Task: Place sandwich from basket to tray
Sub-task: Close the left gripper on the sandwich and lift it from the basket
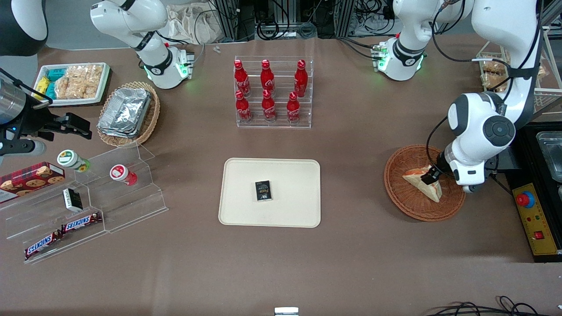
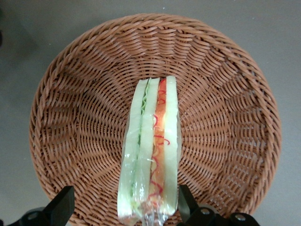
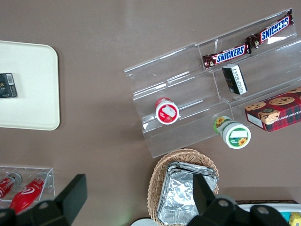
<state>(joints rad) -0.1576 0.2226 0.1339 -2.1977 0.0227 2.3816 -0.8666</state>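
Note:
The sandwich (image 1: 426,188), a clear-wrapped wedge of pale bread, lies in the round reddish-brown wicker basket (image 1: 397,193) toward the working arm's end of the table. In the left wrist view the sandwich (image 2: 153,146) stands on edge in the basket (image 2: 75,117), showing green and red filling. My left gripper (image 1: 432,175) is above the basket and open. Its gripper (image 2: 124,193) hovers above the wedge, neither finger (image 2: 184,200) beside the bread yet. The cream tray (image 1: 246,197) lies at the table's middle.
A small black packet (image 1: 263,191) lies on the tray. A rack of red bottles (image 1: 272,92) stands farther from the camera than the tray. A black control box (image 1: 533,215) sits beside the basket. Clear shelves with snacks (image 1: 83,206) lie toward the parked arm's end.

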